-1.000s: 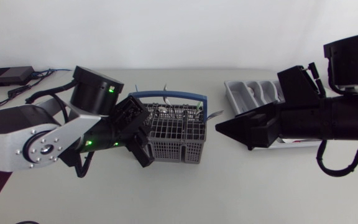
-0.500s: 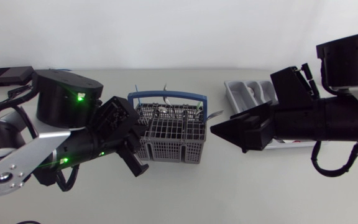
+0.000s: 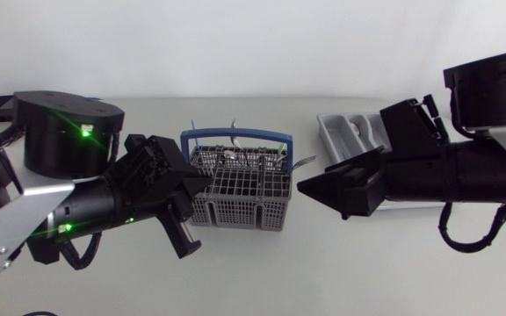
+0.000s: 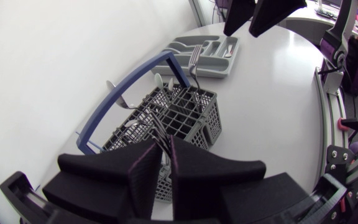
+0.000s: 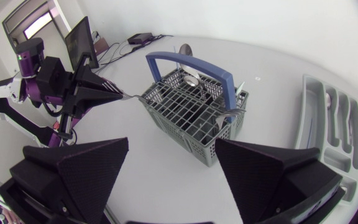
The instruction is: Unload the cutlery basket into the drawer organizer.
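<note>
Left gripper (image 4: pixel 164 146), clenched on a fork (image 5: pixel 127 95) aimed rightward, sits left of the basket (image 3: pixel 240 197); the organizer (image 3: pixel 350 130) lies far right, nearer the released right gripper (image 5: pixel 172 142).

The left arm (image 3: pixel 11 219) has a silver-grey link, a broad black drum-shaped joint and small green lights. The right arm (image 3: pixel 464 171) is boxy matte black, with a black cable looped beneath. The left end effector (image 4: pixel 165 138) and right end effector (image 5: pixel 172 142) each carry 2 black wedge fingers.
</note>
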